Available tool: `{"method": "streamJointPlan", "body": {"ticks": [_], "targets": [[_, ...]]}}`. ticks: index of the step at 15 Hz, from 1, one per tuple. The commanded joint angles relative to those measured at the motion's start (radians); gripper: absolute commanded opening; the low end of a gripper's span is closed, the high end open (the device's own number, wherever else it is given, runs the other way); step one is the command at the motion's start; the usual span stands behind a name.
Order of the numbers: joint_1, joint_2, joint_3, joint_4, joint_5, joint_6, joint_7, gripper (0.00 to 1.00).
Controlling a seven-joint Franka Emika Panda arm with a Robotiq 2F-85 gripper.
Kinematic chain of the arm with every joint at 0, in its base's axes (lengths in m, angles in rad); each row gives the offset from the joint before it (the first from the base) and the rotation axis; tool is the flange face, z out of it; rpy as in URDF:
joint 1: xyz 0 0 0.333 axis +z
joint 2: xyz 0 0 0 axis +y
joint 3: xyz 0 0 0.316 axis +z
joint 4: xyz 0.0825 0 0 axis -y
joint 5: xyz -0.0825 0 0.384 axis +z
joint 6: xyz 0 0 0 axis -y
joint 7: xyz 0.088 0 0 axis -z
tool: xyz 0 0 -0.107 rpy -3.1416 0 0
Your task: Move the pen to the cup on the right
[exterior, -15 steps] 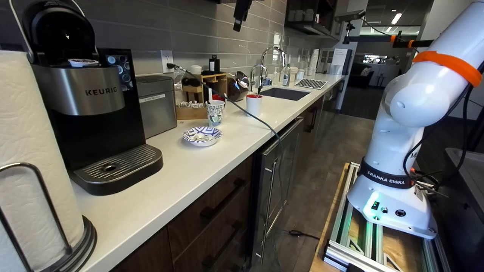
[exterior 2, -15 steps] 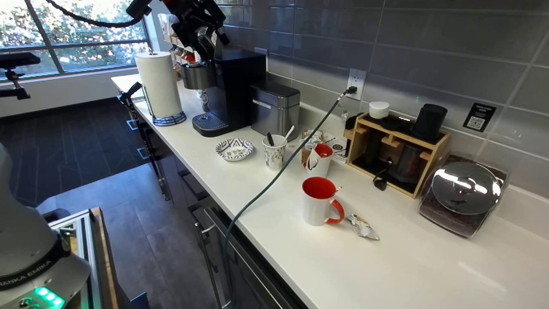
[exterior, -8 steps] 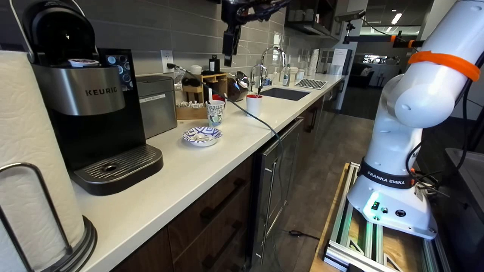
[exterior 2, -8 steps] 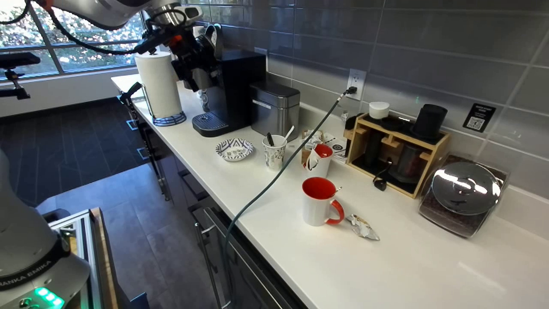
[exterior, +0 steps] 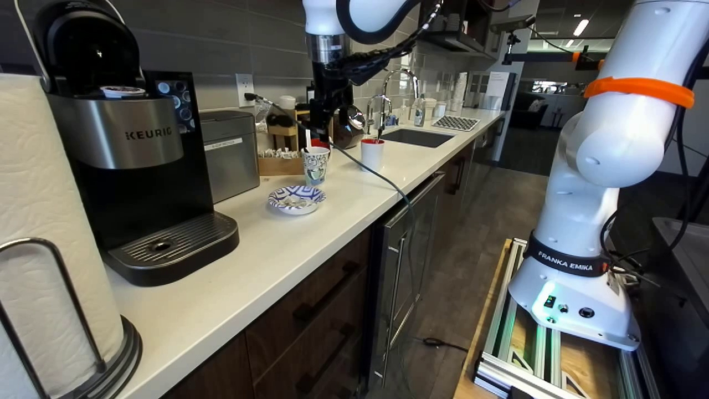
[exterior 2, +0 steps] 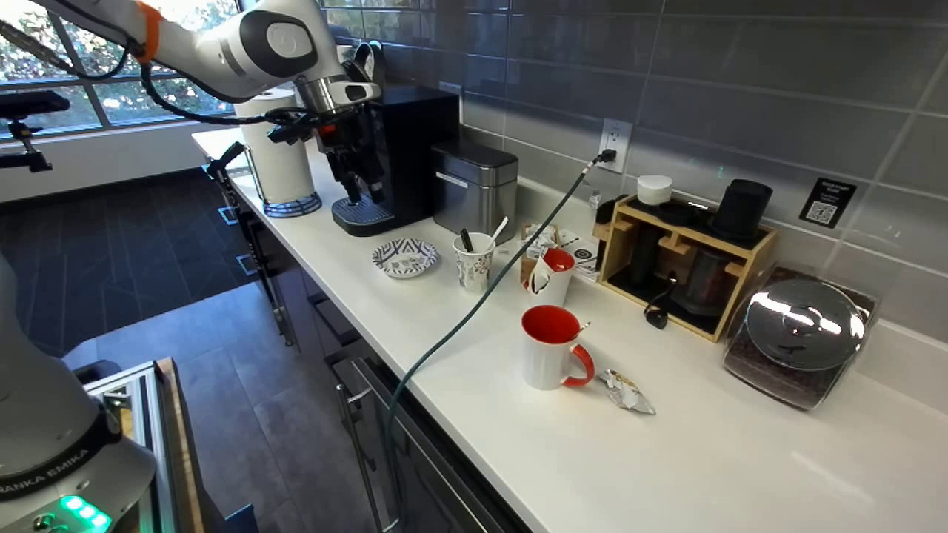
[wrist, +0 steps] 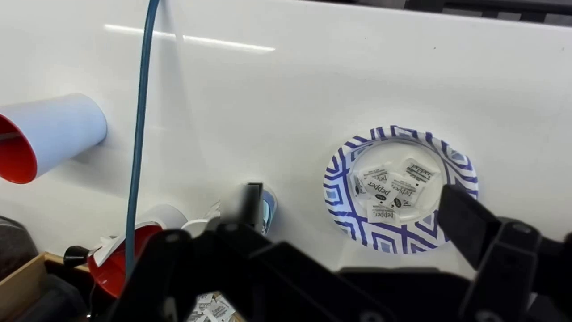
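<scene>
Open room is seen along the front edge of the counter (exterior 2: 666,459), which is crossed by a long cord (exterior 2: 481,298). Above the counter the gripper (exterior 2: 366,198) is held with its fingers (wrist: 467,223) spread wide, holding nothing. The plate (wrist: 335,192) is seen between them in the wrist view. In an exterior view, the red-lined mug (exterior 2: 544,363) is parted from the paper cup (exterior 2: 474,270) by the cord. There the black pen (exterior 2: 466,240) is stood nearly upright in the paper cup, its top pointed up and tipped a little left, its low end hidden. It is set below the gripper, to one side.
</scene>
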Motion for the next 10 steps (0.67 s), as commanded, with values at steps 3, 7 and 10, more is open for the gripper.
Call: {"method": "streamJointPlan", "body": {"ticks": [3,7,10], "targets": [[-0.001,0.042,0.005,0.034,-0.026,-0.011,0.11,1.0],[-0.015,0.175,-0.003,0.117,-0.12,0.003,0.302,1.0],[0.005,0.286,-0.033,0.209,-0.157,-0.003,0.373,1.0]]}}
